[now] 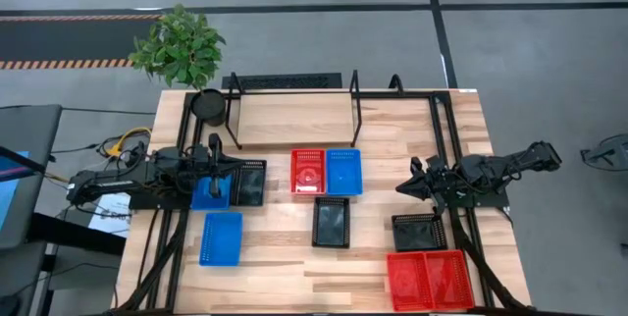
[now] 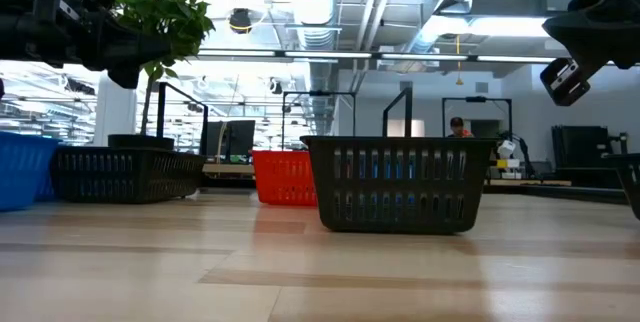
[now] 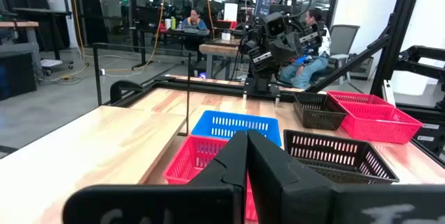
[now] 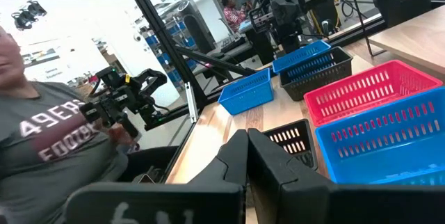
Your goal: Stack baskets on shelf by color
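The shelf [image 1: 294, 118], a light-wood board in a black tube frame, stands at the table's far middle. Baskets rest flat on the tabletop: a red one [image 1: 308, 172] and a blue one [image 1: 343, 171] side by side at the centre, a black one [image 1: 331, 222] nearer, black [image 1: 250, 183] and blue [image 1: 221, 237] ones at the left, a black one [image 1: 419, 232] and two red ones [image 1: 429, 280] at the near right. My left gripper [image 1: 238, 167] hangs level over a blue basket [image 1: 206, 196], shut and empty. My right gripper [image 1: 400, 188] is level at the right, shut and empty.
A round black pot [image 1: 208, 107] sits on the table left of the shelf, a leafy plant [image 1: 180, 46] in it. A person in a grey shirt [image 4: 42, 133] shows off the table in the right wrist view. Bare tabletop lies between the centre baskets and the near edge.
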